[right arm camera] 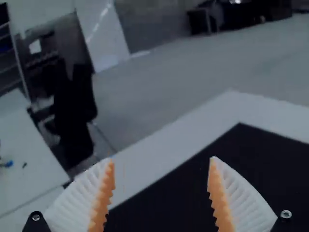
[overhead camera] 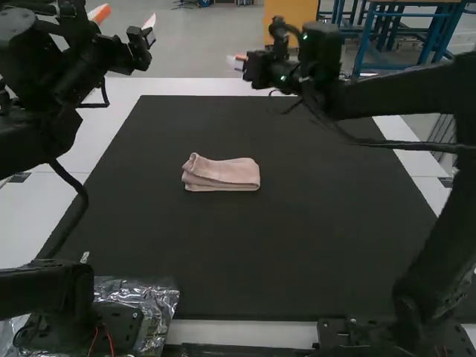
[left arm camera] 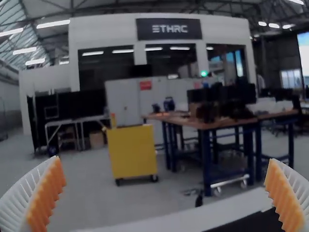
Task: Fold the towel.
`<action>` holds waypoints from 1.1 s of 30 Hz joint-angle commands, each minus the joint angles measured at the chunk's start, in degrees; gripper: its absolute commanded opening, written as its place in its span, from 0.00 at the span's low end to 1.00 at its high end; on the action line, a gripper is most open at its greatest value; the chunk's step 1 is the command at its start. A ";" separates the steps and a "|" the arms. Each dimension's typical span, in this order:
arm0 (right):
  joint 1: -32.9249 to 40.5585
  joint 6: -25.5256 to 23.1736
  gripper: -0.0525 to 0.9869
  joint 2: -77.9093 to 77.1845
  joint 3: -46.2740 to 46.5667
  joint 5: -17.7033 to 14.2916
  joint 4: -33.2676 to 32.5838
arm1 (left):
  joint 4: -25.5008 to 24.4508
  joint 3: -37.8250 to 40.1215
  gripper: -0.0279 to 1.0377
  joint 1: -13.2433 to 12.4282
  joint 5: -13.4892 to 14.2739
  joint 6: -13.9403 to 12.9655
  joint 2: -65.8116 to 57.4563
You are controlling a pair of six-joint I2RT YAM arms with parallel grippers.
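Left pincer (overhead camera: pixel 125 15) and right pincer (overhead camera: pixel 236 62), both spread; one folded towel (overhead camera: pixel 223 172).

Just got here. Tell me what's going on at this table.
Two robot arms are on a towel-folding job, but nothing is being handled at this moment. The pink towel lies folded into a compact, layered strip on the black mat. The left hand and the right hand are both open and empty, held away from it. The folding looks done or nearly so, though I can't tell whether another fold is intended.
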State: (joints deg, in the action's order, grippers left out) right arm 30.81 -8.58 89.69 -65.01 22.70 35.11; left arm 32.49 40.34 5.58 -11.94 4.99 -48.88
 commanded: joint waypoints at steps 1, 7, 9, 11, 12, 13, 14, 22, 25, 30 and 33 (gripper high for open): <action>-2.42 -0.03 0.71 -12.17 5.07 -7.23 -0.13 | -1.11 -1.93 0.94 -0.66 1.22 0.72 6.70; -13.05 -0.12 0.92 -36.34 15.71 -10.31 -0.57 | -4.45 -5.97 0.94 -0.66 4.39 1.16 21.90; -15.87 -0.03 0.92 -44.78 18.34 -10.57 -2.59 | -7.09 -6.94 0.94 -0.75 4.39 0.02 26.65; -18.33 -0.03 0.91 -53.22 20.54 -10.48 -6.02 | -8.50 -8.26 0.94 -0.75 4.56 -0.34 31.92; -19.47 -0.03 0.91 -56.91 21.60 -10.57 -7.60 | -9.02 -8.96 0.94 -0.75 4.65 -0.34 34.56; -20.44 -0.03 0.91 -60.60 22.56 -10.83 -9.27 | -9.38 -9.75 0.94 -0.84 4.65 -0.42 37.11; -21.32 -0.03 0.91 -64.38 23.62 -10.75 -10.94 | -9.99 -10.45 0.94 -0.84 4.65 -0.34 39.48; -27.03 -0.83 0.91 -90.66 26.08 -11.54 -22.63 | -14.82 -10.45 0.94 -0.49 4.74 0.89 48.97; -28.17 0.23 0.92 -89.51 21.51 -12.33 -34.76 | -16.23 -8.52 0.94 -0.66 4.83 -0.34 48.97; -28.61 10.60 0.92 -89.60 30.82 -19.89 -22.63 | -13.68 -14.85 0.94 -0.93 4.65 -7.72 48.88; -28.43 11.22 0.92 -89.51 42.60 -22.35 -9.71 | -7.35 -22.06 0.94 -1.01 4.91 -8.07 48.97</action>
State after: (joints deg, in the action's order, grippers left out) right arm 2.87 -1.04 0.40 -30.72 4.36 21.15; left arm 23.24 23.33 5.19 -7.64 -0.08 -0.08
